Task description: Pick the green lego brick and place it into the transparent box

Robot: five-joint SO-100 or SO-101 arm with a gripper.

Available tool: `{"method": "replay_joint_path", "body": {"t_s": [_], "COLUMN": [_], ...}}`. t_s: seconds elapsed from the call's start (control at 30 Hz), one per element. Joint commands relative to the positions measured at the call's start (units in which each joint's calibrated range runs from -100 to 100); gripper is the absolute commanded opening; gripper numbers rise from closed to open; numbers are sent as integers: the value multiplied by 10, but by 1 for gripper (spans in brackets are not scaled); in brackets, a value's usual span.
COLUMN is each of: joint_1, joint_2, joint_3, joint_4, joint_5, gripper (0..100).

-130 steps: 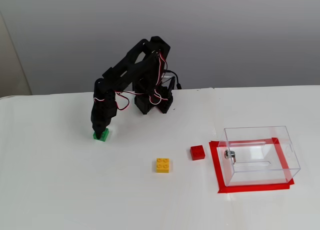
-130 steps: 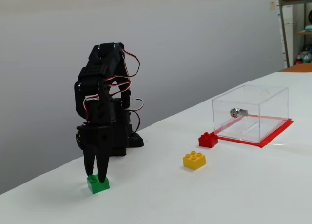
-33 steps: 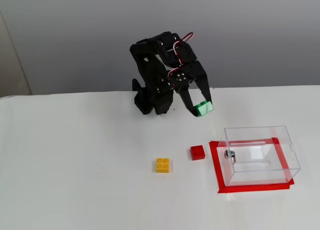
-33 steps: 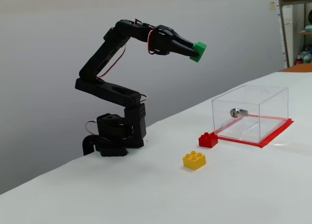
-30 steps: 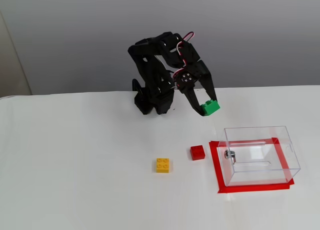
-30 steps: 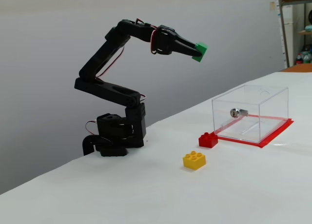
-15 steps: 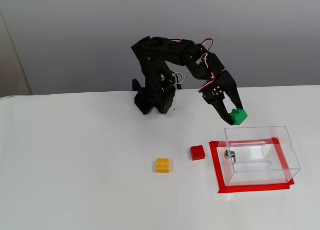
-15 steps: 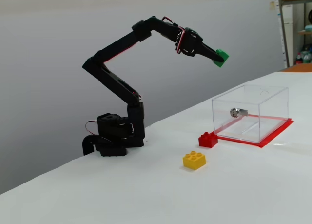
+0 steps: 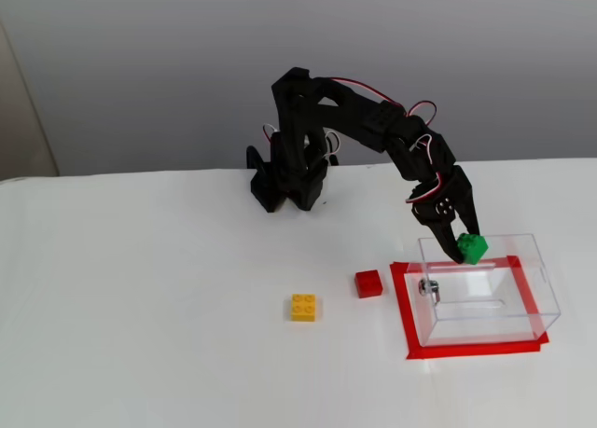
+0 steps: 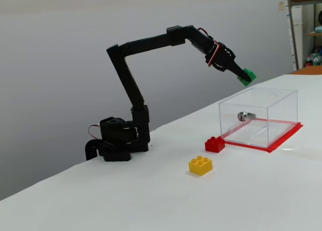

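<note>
The box (image 9: 485, 288) was set on a frame of red tape (image 9: 407, 316), presumably to mark its place on the table (image 9: 140, 307). The arm (image 10: 151, 42) was stretched out toward the box so that the gripper (image 9: 465, 252) hung above its open top, near the far wall. The jaws were clamped on the green brick (image 9: 472, 249) – held clear of the rim, not yet inside. Left of the box, in the higher fixed view, lay the red brick (image 9: 368, 283) and, farther off, the yellow brick (image 9: 302, 307) – neither was touched.

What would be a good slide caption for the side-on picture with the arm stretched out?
Gripper holds the green lego brick above the transparent box.
</note>
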Motion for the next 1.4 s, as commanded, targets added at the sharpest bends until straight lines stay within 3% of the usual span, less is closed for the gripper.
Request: {"method": "replay_joint_path", "body": {"t_s": [0.0,0.6,0.87,1.23,1.37], "joint_1": [1,-34,-42,-41,-38], "joint_2": [29,123,124,121,117], "joint_3": [-47,-90,-86,-87,-86], "joint_4": [-7,-73,-76,-76,-76], "joint_5": [1,1,-3,-2,1], "gripper": [5,5,33,33,25]}}
